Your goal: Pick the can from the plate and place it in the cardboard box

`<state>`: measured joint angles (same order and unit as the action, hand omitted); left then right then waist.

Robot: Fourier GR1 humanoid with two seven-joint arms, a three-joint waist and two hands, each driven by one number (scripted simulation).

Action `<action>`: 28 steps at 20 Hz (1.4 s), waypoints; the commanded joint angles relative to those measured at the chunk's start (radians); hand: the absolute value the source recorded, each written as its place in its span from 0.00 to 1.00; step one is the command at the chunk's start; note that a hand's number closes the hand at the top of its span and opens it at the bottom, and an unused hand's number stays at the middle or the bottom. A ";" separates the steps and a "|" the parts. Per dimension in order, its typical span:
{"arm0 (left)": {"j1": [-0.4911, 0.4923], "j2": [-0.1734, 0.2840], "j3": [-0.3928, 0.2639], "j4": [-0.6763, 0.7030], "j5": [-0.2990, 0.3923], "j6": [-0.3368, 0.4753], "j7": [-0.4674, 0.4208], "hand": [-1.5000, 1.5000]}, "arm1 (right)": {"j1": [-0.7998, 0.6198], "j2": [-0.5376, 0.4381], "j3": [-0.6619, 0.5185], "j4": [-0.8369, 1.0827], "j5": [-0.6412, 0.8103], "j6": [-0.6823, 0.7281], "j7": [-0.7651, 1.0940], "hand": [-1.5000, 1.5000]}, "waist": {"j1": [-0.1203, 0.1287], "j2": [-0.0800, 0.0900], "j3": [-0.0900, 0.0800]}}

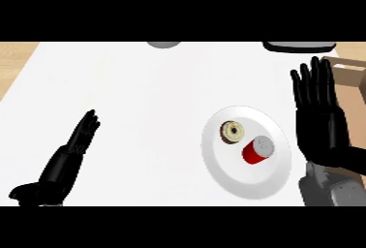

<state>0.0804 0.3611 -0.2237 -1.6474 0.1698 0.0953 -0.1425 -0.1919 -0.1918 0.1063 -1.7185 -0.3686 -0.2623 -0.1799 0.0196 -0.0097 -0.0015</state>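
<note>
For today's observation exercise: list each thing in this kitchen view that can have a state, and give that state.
can: upright on the plate, not held
doughnut: flat on the plate, beside the can
plate: on the counter
cardboard box: at right edge, mostly hidden
left hand: open, fingers straight
right hand: open beside the plate

Kitchen counter setting. White countertop [143,97] with pale wood surface [18,55] showing at left edge. White plate [229,174] holds red can [256,151] standing upright and small ring-shaped pastry [232,131]. Cardboard box [348,72] at right edge. Dark rimmed vessel [298,46] and grey round object [164,44] cut off at far edge; neither identifiable.
</note>
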 commanded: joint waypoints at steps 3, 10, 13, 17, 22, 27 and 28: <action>0.006 0.070 0.061 0.047 -0.076 0.051 0.033 0.50 | 0.279 -0.079 -0.093 -0.057 0.094 0.036 -0.282 0.00 | -0.083 0.002 0.006; 0.024 0.102 0.080 0.122 -0.119 0.087 0.090 0.50 | 0.463 0.027 -0.400 0.067 0.129 -0.203 -0.571 0.00 | -0.169 0.013 0.014; -0.022 0.117 0.075 0.144 -0.140 0.076 0.101 0.50 | 0.568 0.066 -0.365 0.054 0.201 -0.121 -0.878 0.00 | -0.125 0.006 0.008; -0.072 0.093 0.049 0.168 -0.152 0.069 0.122 0.50 | 0.754 0.091 -0.309 0.095 0.398 -0.184 -1.031 0.00 | -0.095 0.011 0.002; -0.139 0.074 0.031 0.224 -0.192 0.072 0.132 0.50 | 1.002 0.167 -0.240 -0.056 0.587 -0.291 -0.922 0.00 | -0.065 0.012 -0.001; -0.200 0.063 0.051 0.308 -0.186 0.037 0.094 0.50 | 1.213 0.190 -0.036 -0.266 0.750 -0.377 -0.760 0.00 | -0.047 0.015 -0.002; -0.184 0.047 0.035 0.290 -0.196 0.046 0.097 0.50 | 1.235 0.191 0.018 -0.303 0.798 -0.406 -0.698 0.00 | -0.038 0.015 -0.002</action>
<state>-0.0843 0.4302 -0.1789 -1.3872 -0.0109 0.1443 -0.0295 0.9123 -0.0175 -0.0066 -1.9081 0.2964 -0.5573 -0.9505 -0.0362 0.0036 -0.0024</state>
